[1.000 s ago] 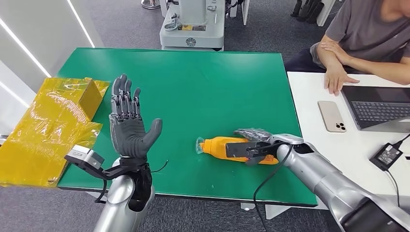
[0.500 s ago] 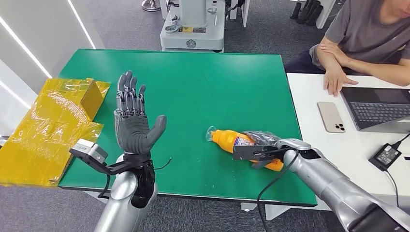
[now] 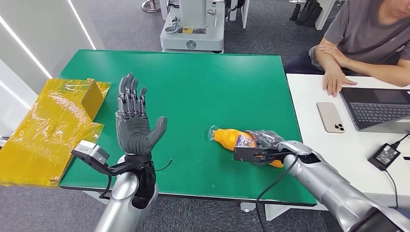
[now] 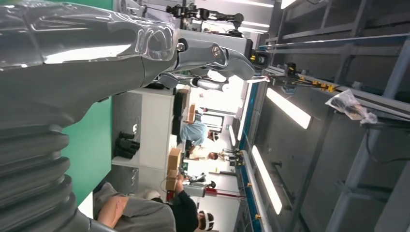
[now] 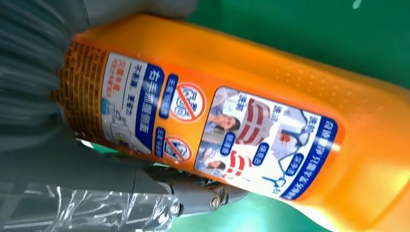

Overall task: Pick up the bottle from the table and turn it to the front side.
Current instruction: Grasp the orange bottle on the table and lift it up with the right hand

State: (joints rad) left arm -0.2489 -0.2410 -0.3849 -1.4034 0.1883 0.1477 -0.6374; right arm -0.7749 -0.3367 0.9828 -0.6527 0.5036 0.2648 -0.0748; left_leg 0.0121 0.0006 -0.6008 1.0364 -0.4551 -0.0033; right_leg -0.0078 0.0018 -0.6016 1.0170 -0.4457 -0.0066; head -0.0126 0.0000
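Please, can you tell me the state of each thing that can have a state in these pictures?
bottle: on its side, gripped, label visible.
right hand: closed around the bottle.
left hand: raised, palm open, holding nothing.
laptop: open.
phone: lying face down.

A big green table (image 3: 193, 87) holds an orange bottle (image 3: 232, 139), lying on its side near the front right corner. Beside it stands a white table (image 3: 314, 125) with a phone (image 3: 331, 116), a laptop (image 3: 377, 108) and maybe a black charger (image 3: 386, 155).
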